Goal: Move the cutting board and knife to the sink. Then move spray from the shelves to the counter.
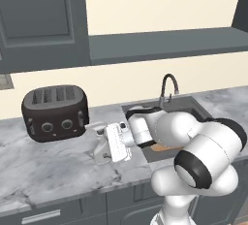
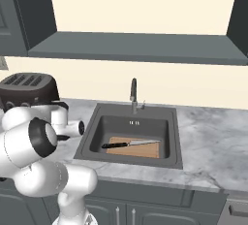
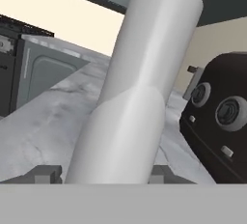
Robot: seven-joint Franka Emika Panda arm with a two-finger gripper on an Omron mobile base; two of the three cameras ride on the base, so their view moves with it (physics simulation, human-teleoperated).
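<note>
Spray bottle in the robot's grip above the counter, beside the toaster

The gripper [image 1: 99,141] is closed around the pale spray [image 3: 132,97], held over the marble counter [image 1: 43,170], with the black toaster [image 1: 55,112] at about ten o'clock from it. At three o'clock, the cutting board [image 2: 140,150] lies in the sink [image 2: 97,134], the knife [image 2: 127,144] on top

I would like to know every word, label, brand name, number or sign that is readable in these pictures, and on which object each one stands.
None: no readable text stands on any object.
The toaster front has round knobs and small buttons, without legible marks.
The spray bottle between the jaws is plain, with no label.
The cutting board and knife in the sink carry no lettering.
</note>
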